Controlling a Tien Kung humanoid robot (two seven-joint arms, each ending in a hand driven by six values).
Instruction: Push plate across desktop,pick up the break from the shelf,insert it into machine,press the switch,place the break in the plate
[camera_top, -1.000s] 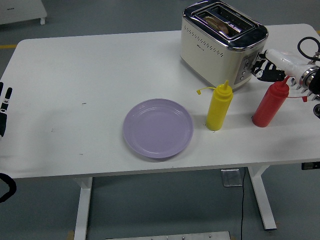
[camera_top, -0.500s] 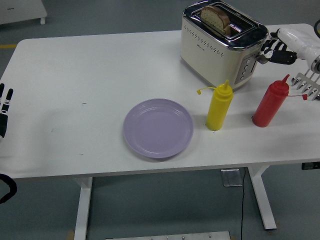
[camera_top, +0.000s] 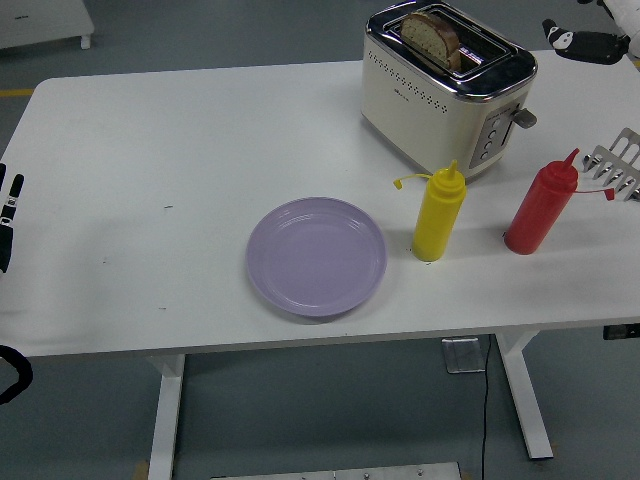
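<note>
Our right hand (camera_top: 590, 44) hangs at the far right, above and beyond the toaster (camera_top: 447, 88), touching nothing; whether its fingers are wide or curled, we cannot tell. Our left hand (camera_top: 8, 215) rests at the left edge, fingers straight and holding nothing. The bread slice (camera_top: 432, 34) stands up out of the toaster's slot. Nearer us lies the purple plate (camera_top: 317, 256), with the yellow squeeze bottle (camera_top: 438, 214) just to its right, then the red squeeze bottle (camera_top: 541, 206), all on the white table (camera_top: 180, 140).

The toaster (camera_top: 447, 88) shows glossy chrome over cream enamel (both smooth); the plate (camera_top: 316, 256) looks matt lilac.
</note>
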